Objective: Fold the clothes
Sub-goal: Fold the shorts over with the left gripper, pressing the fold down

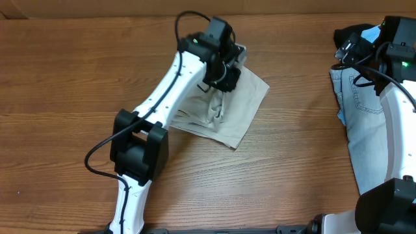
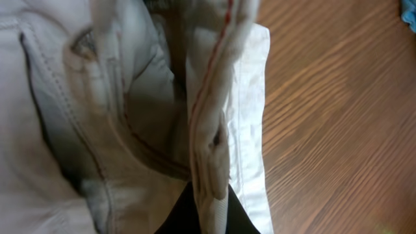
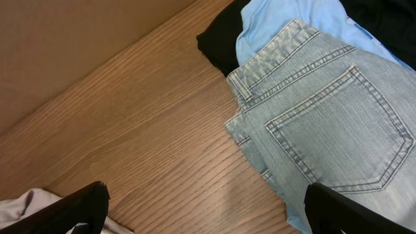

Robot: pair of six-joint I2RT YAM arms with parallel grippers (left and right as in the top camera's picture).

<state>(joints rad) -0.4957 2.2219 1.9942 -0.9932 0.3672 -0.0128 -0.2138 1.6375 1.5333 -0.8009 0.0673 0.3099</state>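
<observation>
On the table (image 1: 71,71), the left gripper (image 1: 220,77) pinched the beige shorts (image 1: 247,104).
We saw the right gripper (image 3: 205,209) wide open over the denim shorts (image 3: 325,130).

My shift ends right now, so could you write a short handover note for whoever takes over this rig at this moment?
Left gripper: shut on the beige shorts, pinching a seamed edge, mid-table.
Right gripper: open and empty, above the table beside the denim shorts.
Things: the beige shorts lie bunched and partly lifted under the left arm. The denim shorts lie flat at the right edge, overlapping the sky-blue garment, with the black garment behind.
Done: no finished fold shows.
Left: finish folding the beige shorts, then fold the other three.
</observation>
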